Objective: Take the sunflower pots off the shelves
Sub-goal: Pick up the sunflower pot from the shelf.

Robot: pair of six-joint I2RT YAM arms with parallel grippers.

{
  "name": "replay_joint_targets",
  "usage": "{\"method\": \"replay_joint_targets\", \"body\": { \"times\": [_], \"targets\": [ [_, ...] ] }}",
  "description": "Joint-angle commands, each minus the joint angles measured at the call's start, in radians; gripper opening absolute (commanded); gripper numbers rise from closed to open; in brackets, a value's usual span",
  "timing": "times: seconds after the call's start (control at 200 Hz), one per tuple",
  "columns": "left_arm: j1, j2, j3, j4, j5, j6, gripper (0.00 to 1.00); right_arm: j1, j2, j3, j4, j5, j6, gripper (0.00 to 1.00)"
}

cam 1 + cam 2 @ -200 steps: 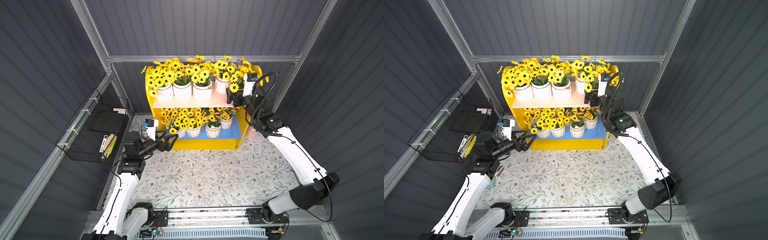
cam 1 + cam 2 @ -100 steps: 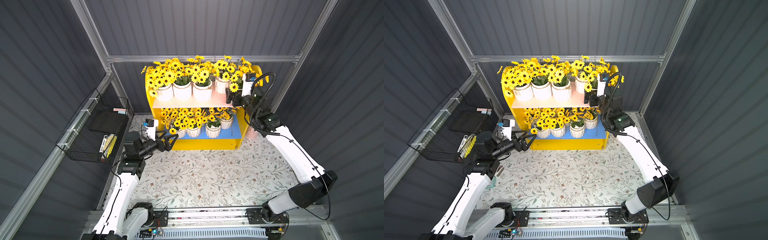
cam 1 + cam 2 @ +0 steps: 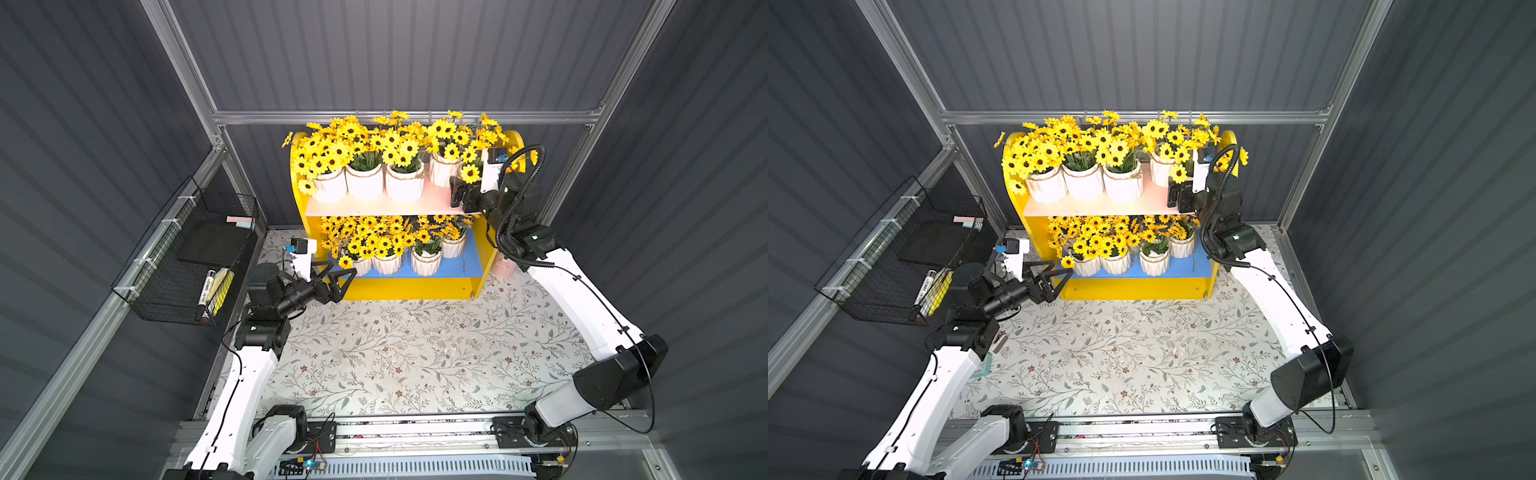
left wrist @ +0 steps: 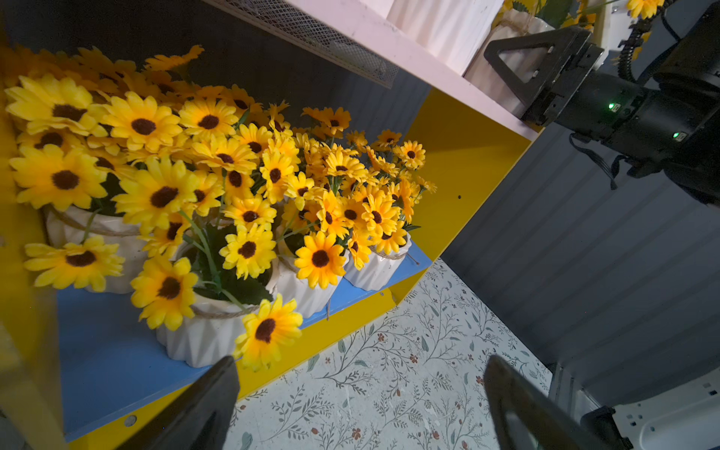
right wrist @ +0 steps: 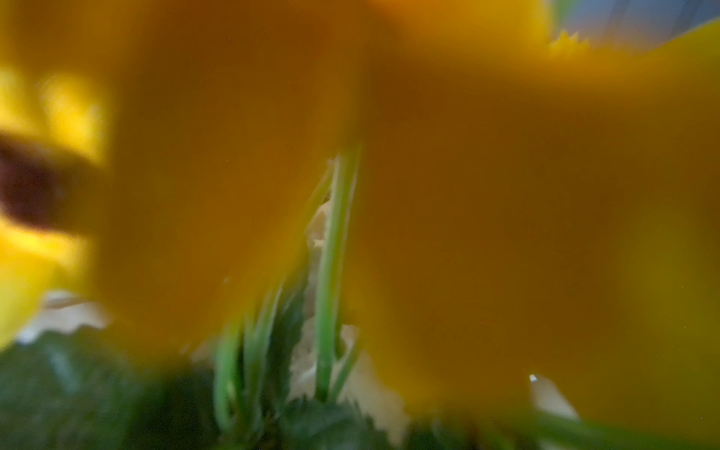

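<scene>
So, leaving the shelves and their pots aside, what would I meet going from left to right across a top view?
wire basket → left gripper → right gripper → pink cup

no legible text, no readable labels
</scene>
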Motion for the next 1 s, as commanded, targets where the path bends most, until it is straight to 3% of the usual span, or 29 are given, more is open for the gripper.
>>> {"method": "replay_joint_targets", "body": {
  "times": [0.0,0.12,0.275,0.36,0.46,0.51,0.545,0.715,0.996],
  "targets": [
    [-0.006,-0.017,-0.012,-0.012,0.001,0.016,1.00,-0.011,0.003,0.006,0.010,0.012,-0.016,0.99],
    [-0.007,-0.016,-0.010,-0.012,0.001,0.016,0.99,-0.010,-0.009,-0.009,0.022,0.007,-0.029,0.96],
    [-0.007,-0.018,-0.010,-0.016,-0.001,0.023,1.00,-0.010,-0.024,-0.027,0.035,-0.017,-0.041,0.73],
    [-0.007,-0.017,-0.010,-0.019,-0.001,0.024,0.99,-0.010,-0.039,-0.046,0.051,-0.017,-0.045,0.69],
    [-0.007,-0.017,-0.008,-0.021,-0.002,0.027,0.99,-0.009,-0.050,-0.057,0.055,-0.018,-0.051,0.53],
    [-0.007,-0.015,-0.007,-0.022,-0.003,0.027,0.99,-0.010,-0.058,-0.064,0.056,-0.023,-0.053,0.31],
    [-0.007,-0.014,-0.007,-0.022,-0.004,0.028,0.99,-0.009,-0.064,-0.070,0.062,-0.021,-0.053,0.21],
    [-0.007,-0.011,-0.006,-0.024,-0.003,0.029,0.99,-0.008,-0.089,-0.091,0.085,-0.038,-0.062,0.00],
    [-0.009,0.003,-0.004,-0.023,-0.007,0.029,0.99,0.007,-0.126,-0.108,0.100,-0.069,-0.091,0.00]
  ]
}}
